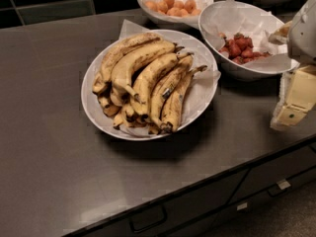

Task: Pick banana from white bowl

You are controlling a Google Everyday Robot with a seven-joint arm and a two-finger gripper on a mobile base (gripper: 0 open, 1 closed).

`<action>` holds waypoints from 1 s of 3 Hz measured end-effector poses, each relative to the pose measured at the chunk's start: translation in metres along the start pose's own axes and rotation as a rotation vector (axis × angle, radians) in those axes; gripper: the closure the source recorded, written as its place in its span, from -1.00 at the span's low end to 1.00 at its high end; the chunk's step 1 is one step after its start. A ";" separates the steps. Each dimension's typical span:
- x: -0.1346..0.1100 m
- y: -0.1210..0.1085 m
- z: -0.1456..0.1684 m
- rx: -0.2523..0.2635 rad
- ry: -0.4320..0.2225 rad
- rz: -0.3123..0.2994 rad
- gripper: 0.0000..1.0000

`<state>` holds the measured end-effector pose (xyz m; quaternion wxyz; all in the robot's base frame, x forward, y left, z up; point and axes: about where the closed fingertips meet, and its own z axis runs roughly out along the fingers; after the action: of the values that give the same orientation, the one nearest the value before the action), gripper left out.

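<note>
Gripper (292, 110) at far R edge, beige, hanging over front-R part of dark counter (49, 157). Just R of red-fruit bowl (232, 19), well apart from white bowl (89, 110) and clear of bananas (143, 80). Grip state: open, empty.

White bowl approx mid-counter, wide and shallow, w/ paper liner (129, 28) sticking out at back-L rim and R side. Bananas all inside it, piled side by side on liner: yellow w/ brown spots, stems toward back-R, dark tips toward front.

Red-fruit bowl to back-R, deeper, paper-lined, close beside white bowl; touching or not, can't tell. Holds red fruit (242, 48). Further back, btwn the two, another lined bowl w/ small orange fruit (173, 5). Drawer fronts (148, 218) w/ handles below counter edge.
</note>
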<state>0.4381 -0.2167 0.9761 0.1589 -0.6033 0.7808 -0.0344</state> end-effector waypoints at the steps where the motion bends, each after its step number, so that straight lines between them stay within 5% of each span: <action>1: 0.000 0.000 0.000 0.000 0.000 0.000 -1.00; 3: -0.063 -0.021 -0.025 0.048 -0.025 -0.167 -1.00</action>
<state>0.4646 -0.1660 1.0179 0.1798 -0.6628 0.7245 -0.0586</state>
